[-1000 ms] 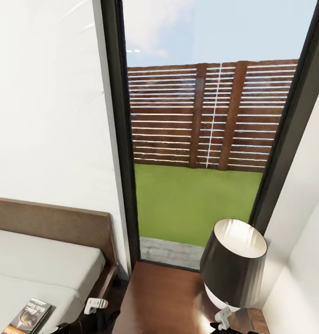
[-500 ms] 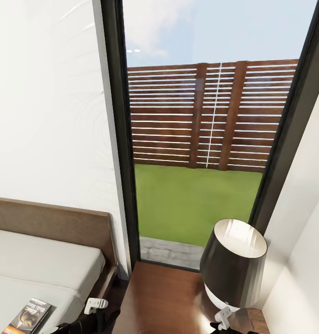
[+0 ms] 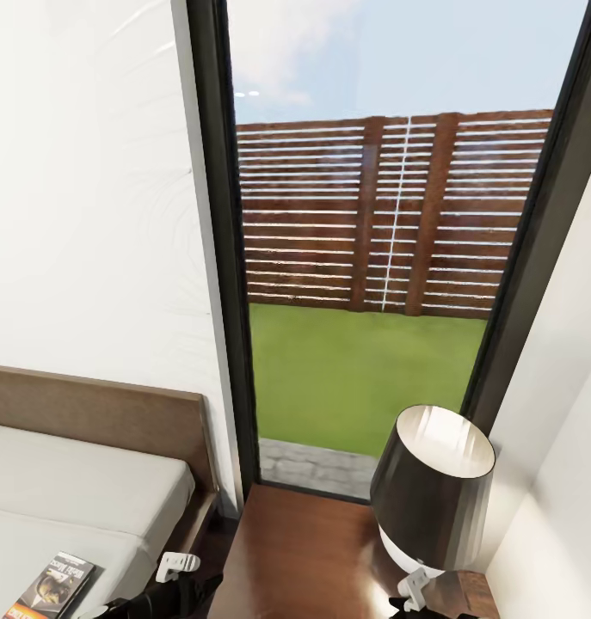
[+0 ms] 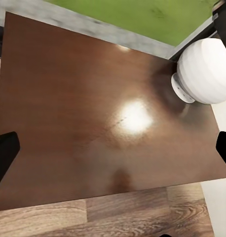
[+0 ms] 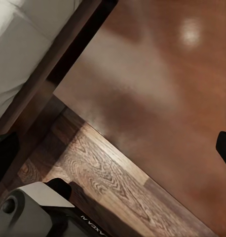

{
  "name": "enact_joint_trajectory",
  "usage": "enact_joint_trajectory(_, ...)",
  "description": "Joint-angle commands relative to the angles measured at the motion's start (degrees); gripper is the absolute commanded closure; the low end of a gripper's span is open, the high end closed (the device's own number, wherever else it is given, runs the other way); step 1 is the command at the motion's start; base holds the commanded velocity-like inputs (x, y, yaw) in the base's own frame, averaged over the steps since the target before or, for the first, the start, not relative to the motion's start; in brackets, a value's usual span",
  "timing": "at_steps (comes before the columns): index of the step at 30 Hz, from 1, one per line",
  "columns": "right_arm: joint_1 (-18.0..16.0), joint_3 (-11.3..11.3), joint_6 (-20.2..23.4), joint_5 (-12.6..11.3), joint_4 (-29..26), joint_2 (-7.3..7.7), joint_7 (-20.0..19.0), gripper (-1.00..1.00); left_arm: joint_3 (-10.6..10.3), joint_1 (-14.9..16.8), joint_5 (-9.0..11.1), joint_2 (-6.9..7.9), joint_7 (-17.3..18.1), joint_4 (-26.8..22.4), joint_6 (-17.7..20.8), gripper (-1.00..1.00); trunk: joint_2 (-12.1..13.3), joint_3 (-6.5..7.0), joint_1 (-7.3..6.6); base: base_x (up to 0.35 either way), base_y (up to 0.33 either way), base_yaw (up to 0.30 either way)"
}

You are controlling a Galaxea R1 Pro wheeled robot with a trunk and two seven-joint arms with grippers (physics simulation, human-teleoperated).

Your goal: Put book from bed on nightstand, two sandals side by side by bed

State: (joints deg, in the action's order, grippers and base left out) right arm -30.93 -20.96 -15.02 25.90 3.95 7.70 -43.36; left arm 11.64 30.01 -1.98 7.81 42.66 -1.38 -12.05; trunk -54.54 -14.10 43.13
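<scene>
Nothing has shifted in the last second: the book (image 3: 47, 587) lies on the bed (image 3: 80, 490) at about seven o'clock in the head view, not yet moved. At six o'clock the nightstand (image 3: 304, 550) carries only a lamp (image 3: 433, 486), leaving bare top for the book. Both wrist cameras look down on that top, each pair of fingers seemingly spread wide, empty. I'd say the pickup hasn't begun.

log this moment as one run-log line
book: on bed | nightstand: lamp on top | left gripper: open, empty | right gripper: open, empty
</scene>
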Motion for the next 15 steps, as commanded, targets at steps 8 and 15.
enact_joint_trajectory(8, -0.1, -0.5, -0.4, 0.6, 0.2, 0.04, 0.0, -1.0, 0.2, 0.1, -0.2, 0.01, 0.1, 0.1, -0.3, -1.0, -0.1, -0.68, 0.01, 0.0, 0.0, 0.0)
enact_joint_trajectory(15, -0.1, -0.6, -0.4, 0.6, 0.2, 0.04, 0.0, -1.0, 0.2, 0.1, -0.2, 0.01, 0.1, 0.1, -0.3, -1.0, -0.1, -0.9, 0.01, 0.0, 0.0, 0.0)
